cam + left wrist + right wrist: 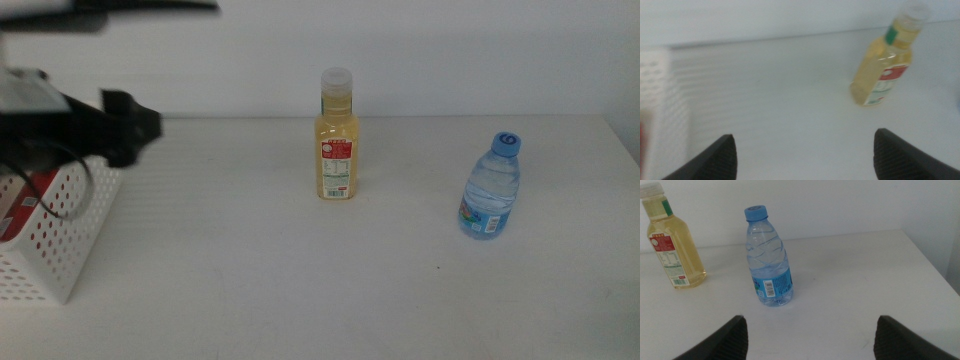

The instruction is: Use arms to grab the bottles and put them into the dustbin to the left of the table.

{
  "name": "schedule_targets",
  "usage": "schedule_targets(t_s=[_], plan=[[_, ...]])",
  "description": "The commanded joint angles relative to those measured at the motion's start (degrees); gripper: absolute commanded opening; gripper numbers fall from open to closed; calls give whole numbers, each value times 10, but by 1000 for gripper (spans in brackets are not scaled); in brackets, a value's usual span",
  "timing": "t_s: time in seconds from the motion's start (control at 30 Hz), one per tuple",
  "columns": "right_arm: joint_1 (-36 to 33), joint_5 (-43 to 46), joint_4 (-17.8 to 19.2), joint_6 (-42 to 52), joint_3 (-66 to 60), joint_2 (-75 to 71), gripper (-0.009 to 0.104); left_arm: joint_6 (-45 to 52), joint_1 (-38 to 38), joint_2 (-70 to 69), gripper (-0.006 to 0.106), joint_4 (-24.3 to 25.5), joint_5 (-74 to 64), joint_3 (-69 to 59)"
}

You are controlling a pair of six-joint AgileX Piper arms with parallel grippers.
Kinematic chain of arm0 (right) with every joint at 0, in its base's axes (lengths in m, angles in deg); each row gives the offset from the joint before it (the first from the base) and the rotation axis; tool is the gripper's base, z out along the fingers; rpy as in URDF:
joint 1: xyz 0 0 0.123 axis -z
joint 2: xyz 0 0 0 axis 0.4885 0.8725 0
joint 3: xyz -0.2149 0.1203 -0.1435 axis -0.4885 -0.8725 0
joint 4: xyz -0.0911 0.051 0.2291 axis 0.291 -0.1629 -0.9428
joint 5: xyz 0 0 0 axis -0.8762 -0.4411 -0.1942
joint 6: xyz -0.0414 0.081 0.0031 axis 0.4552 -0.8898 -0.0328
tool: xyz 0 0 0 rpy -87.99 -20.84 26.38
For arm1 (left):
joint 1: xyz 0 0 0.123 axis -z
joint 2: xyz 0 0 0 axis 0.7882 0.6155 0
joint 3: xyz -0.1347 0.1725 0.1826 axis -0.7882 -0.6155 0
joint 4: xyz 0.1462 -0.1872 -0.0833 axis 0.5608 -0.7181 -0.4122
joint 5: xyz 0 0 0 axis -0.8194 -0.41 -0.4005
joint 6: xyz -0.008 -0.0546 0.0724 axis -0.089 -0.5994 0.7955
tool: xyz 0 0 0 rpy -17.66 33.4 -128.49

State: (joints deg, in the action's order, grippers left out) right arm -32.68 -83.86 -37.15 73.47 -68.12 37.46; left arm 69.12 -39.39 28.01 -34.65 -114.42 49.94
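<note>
The left gripper (135, 125) hangs over the white basket (70, 230) at the left side of the table (300, 290). Its jaws are spread wide apart and hold nothing. Something red shows through the holes in the basket wall, so I think a red thing is already inside. The arm is probably there because that is the drop spot.

Two bottles are not yet in the basket. The yellow drink bottle (336, 135) stands upright near the middle of the table, with a white cap and a red label. The water bottle (492, 187) with the blue cap stands upright too, off to the right and well apart from the yellow one.

The right gripper (810, 340) is out of the middle view. Its own camera shows it facing the water bottle, with its jaws wide open and nothing between them. It seems to be waiting there so it can reach that bottle.

The yellow bottle is closer to the left arm, so that one looks like its next grab. A tall bottle can tip if it is bumped.
</note>
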Motion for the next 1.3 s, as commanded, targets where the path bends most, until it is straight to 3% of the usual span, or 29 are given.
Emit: schedule_targets(t_s=[0.0,0.37,0.67,1.07,1.27], plan=[[2,43,4,7,5,-16,66,-7,33,-13,89,-13,129,-32],[2,43,4,7,5,-16,66,-3,142,32,89,-13,548,-243],[2,43,4,7,5,-16,66,27,181,111,89,-6,622,-271],[2,43,4,7,5,-16,66,122,276,260,89,-185,664,-159],[2,43,4,7,5,-16,66,121,283,334,89,-203,664,-92]])
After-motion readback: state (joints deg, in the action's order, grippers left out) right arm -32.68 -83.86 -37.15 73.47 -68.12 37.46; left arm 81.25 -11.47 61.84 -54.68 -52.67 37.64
